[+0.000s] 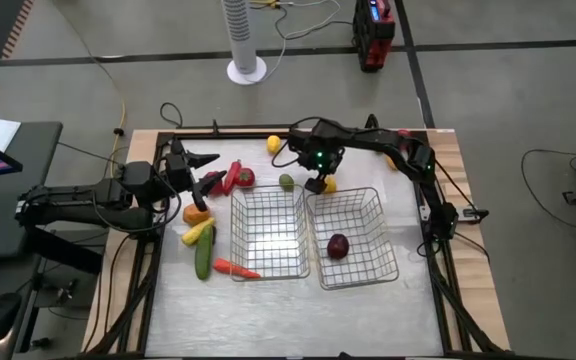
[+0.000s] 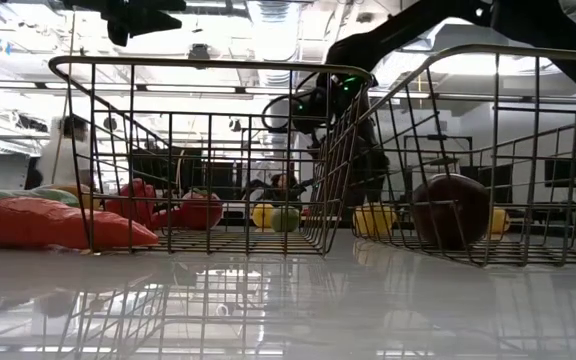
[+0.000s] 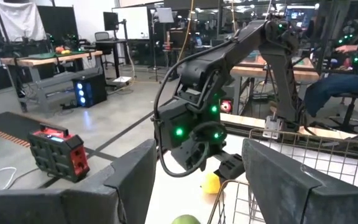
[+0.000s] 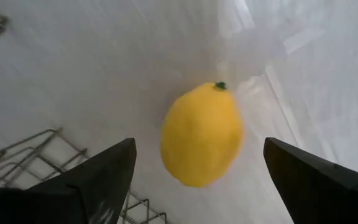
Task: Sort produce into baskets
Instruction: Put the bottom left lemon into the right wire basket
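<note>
**Right wrist view: lemon framed between spread fingers**

Right wrist view shows a lemon (image 4: 202, 135) lying on the white table (image 4: 73, 62), centred between the right gripper's (image 4: 197, 180) two dark fingers, which stand wide apart and touch nothing. From above, that gripper (image 1: 317, 183) hovers just behind the right basket (image 1: 380, 262), where a dark plum (image 1: 338, 246) already sits. The left basket (image 1: 240, 262) looks empty so far.

To do this pick well, I would lower straight down so the fingers pass either side of the lemon's narrow width, stay clear of the basket's wire rim just beside it, and close only once the pads are level with the fruit's middle; a round, smooth toy may squirt out if pinched high.

The left gripper (image 1: 204, 170) waits near the red peppers (image 1: 238, 177) at the table's left, jaws parted and empty. A carrot (image 1: 236, 268), cucumber (image 1: 203, 257) and lime (image 1: 286, 181) remain outside.
</note>
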Available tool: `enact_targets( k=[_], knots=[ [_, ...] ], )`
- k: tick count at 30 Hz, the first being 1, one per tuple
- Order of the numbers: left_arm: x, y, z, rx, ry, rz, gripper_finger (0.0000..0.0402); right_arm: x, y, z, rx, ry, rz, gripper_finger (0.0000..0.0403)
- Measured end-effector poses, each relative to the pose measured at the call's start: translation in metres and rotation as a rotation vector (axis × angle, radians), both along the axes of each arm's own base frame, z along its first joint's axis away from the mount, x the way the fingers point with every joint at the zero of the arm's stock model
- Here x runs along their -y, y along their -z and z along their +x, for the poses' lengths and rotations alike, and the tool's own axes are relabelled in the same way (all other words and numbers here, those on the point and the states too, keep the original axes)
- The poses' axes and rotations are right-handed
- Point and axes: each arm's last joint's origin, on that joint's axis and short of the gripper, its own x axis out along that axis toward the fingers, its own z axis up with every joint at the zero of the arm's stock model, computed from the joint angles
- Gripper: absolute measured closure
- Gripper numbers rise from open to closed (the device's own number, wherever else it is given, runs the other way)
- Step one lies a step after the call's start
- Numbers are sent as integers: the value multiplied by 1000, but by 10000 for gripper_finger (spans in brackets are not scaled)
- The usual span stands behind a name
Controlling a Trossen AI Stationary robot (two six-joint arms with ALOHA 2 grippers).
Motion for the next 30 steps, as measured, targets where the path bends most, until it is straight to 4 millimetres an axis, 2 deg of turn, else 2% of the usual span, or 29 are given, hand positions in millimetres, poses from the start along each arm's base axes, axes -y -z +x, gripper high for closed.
enact_targets(
  k=[9, 19, 25, 30],
  knots=[
    [0, 0, 0, 1, 1, 0, 178, 7, -35, -2, 88, 39, -55, 24],
    [0, 0, 0, 0, 2, 0, 178, 21, -24, -11, 67, 122, -43, 24],
    [0, 0, 0, -4, 2, 0, 178, 17, -17, -5, 104, 116, -58, 24],
    [0, 2, 0, -17, 2, -1, 178, 12, -7, -9, 74, 128, -26, 24]
  ],
)
